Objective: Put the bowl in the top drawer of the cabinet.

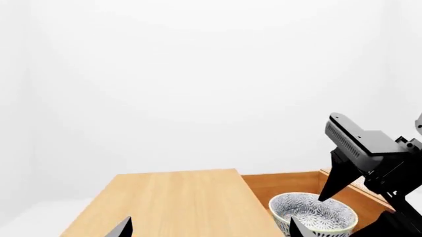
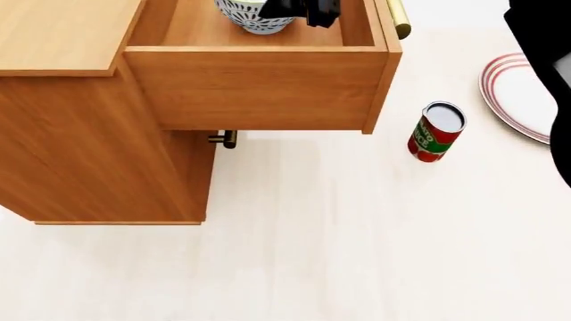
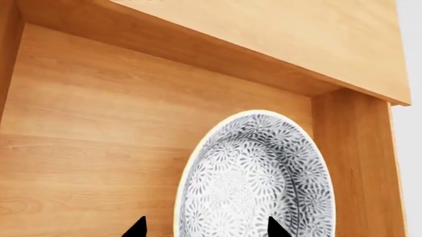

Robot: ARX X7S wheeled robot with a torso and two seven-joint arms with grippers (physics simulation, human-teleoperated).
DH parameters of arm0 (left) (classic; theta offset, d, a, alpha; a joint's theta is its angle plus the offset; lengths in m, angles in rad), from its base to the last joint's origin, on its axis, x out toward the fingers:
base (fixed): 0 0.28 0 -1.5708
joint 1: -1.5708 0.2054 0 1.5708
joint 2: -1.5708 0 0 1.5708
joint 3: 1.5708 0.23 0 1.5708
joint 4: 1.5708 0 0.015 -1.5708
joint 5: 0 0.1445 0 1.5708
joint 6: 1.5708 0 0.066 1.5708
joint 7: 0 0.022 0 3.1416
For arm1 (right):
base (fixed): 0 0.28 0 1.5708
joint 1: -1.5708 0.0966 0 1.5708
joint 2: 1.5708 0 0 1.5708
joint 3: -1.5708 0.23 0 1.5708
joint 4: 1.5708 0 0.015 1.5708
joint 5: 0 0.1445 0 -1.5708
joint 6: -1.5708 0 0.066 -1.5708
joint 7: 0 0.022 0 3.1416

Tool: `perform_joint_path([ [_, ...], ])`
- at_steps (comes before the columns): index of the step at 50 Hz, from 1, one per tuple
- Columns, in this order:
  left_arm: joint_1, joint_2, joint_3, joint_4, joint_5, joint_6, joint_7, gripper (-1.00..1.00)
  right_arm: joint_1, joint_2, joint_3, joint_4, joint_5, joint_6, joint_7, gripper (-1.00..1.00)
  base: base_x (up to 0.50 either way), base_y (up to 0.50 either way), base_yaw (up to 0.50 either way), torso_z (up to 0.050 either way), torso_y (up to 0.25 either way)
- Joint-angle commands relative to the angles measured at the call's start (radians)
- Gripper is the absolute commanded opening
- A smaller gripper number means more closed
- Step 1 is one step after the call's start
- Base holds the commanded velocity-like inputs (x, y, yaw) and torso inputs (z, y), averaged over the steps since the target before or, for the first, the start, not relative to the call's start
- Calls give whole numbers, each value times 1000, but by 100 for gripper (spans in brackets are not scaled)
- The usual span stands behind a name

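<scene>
- The bowl (image 2: 253,16) sits inside the pulled-out top drawer (image 2: 259,85) of the cabinet (image 2: 89,147), near the drawer's back and toward the cabinet side; the left wrist view shows its rim (image 1: 314,215) below the drawer walls.
- The right gripper (image 2: 308,10) is at the bowl's rim, one dark finger (image 1: 333,180) reaching down onto or just inside the rim. In the right wrist view the two fingertips (image 3: 136,228) stand apart with only the bowl's rim between them, so the jaws look spread; whether they pinch the rim I cannot tell.
- The left gripper (image 1: 204,228) hangs over the cabinet top, its tips wide apart and holding nothing.
- The step in hand looks like the release: the bowl seems to rest on the drawer floor, though contact is hidden.
- To do it well, open the fingers fully before lifting, then rise straight up so the inner finger does not hook the rim and tip the bowl.
- Clear the drawer walls and the brass handle (image 2: 399,19) on the way out.
- The can (image 2: 436,132) and plate (image 2: 522,93) on the floor are well apart from the drawer and need no care.
</scene>
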Motion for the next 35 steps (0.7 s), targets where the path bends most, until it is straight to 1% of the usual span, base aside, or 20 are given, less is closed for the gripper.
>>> perform_joint_path([
  [1, 0, 3, 1, 2, 4, 3, 3, 100, 6, 0, 3, 6, 2, 5, -4, 100, 0, 0, 0, 0, 0],
  [11, 7, -13, -18, -1, -24, 11, -7, 100, 18, 0, 3, 1, 14, 28, -29, 100, 0, 0, 0, 0, 9],
  [35, 11, -32, -33, -2, -51, 28, -17, 100, 40, 0, 10, 18, 27, 39, -69, 100, 0, 0, 0, 0, 146],
])
